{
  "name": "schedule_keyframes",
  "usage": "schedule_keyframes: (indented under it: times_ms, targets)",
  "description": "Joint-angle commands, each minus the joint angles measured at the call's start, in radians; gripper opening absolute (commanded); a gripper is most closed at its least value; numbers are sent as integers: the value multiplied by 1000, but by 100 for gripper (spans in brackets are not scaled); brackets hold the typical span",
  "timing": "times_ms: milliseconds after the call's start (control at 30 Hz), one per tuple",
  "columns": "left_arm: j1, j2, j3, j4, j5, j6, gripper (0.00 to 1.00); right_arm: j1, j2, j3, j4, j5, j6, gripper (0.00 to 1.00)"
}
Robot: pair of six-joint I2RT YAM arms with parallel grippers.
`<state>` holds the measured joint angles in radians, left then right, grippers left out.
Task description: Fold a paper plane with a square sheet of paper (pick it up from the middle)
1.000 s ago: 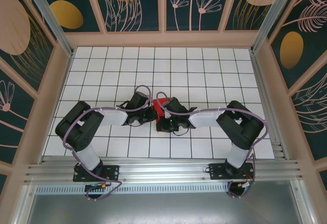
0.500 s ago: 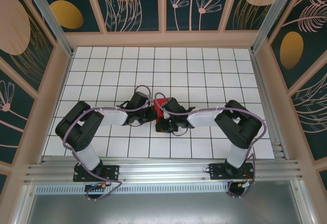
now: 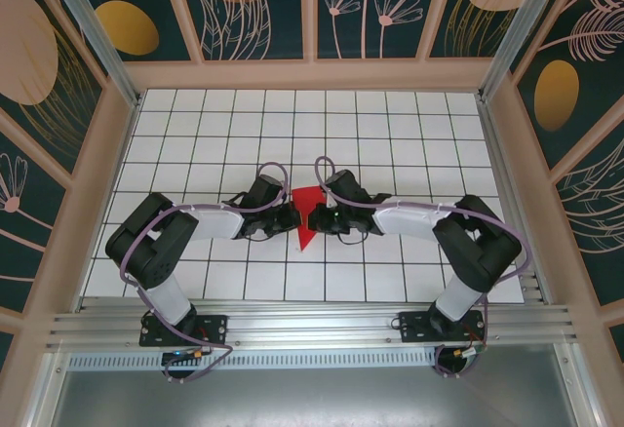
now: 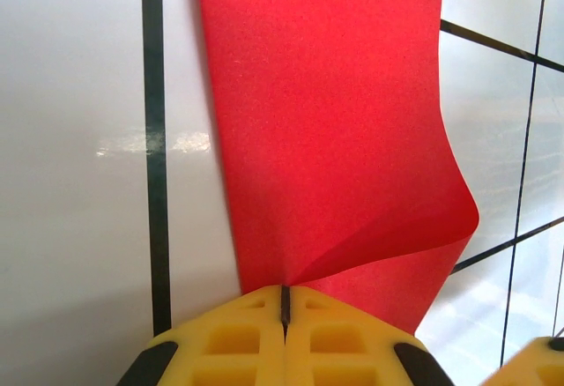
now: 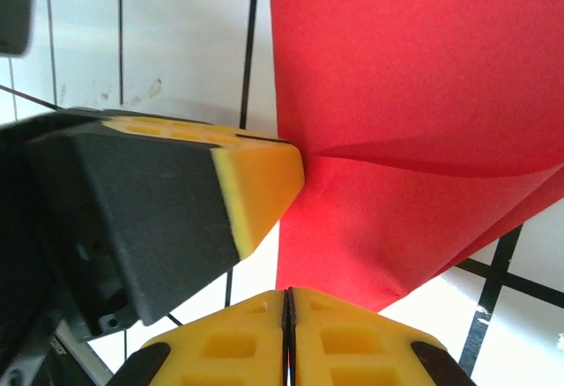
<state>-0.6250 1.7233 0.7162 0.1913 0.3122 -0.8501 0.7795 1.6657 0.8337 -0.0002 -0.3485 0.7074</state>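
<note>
The square sheet of paper [image 3: 310, 211] is bright red and partly folded; from above it reads as a triangle pointing toward the near edge. My left gripper [image 3: 292, 218] is on its left side. In the left wrist view that gripper [image 4: 285, 291] is shut on the paper [image 4: 326, 122], and a raised crease starts right at the seam of its fingers. My right gripper [image 3: 326, 216] is at the paper's right. Seen from its wrist, the right gripper [image 5: 288, 293] is slightly open, its tips over the edge of a lifted flap of paper [image 5: 397, 95]. The left gripper's fingertip [image 5: 260, 183] touches the crease.
The white grid-tiled table [image 3: 390, 135] stretches back to patterned walls [image 3: 312, 8]. An aluminium rail [image 3: 292, 328] runs along the near edge by the arm bases. Both arms meet at the table's middle, close together.
The right gripper has moved away from the near edge and its arm has stretched out. More of the red paper shows, as a downward-pointing triangle. The left arm has stayed put.
</note>
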Motion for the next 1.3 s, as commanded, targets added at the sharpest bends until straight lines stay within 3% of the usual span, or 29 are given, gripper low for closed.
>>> schedule_keyframes:
  times_ms: [0,333,633,1267]
  targets:
    - [3,28,-13,-78,-88,3,4,3,51,21,17,-32,-18,10]
    - [3,30,-12,-83,-90,8,4,-11,128,17,-25,-21,4,10]
    - [2,31,-7,-100,-98,19,4,-35,37,89,-58,-25,-35,10]
    - [3,29,-12,-106,-102,31,4,-100,156,92,-85,-3,-92,10]
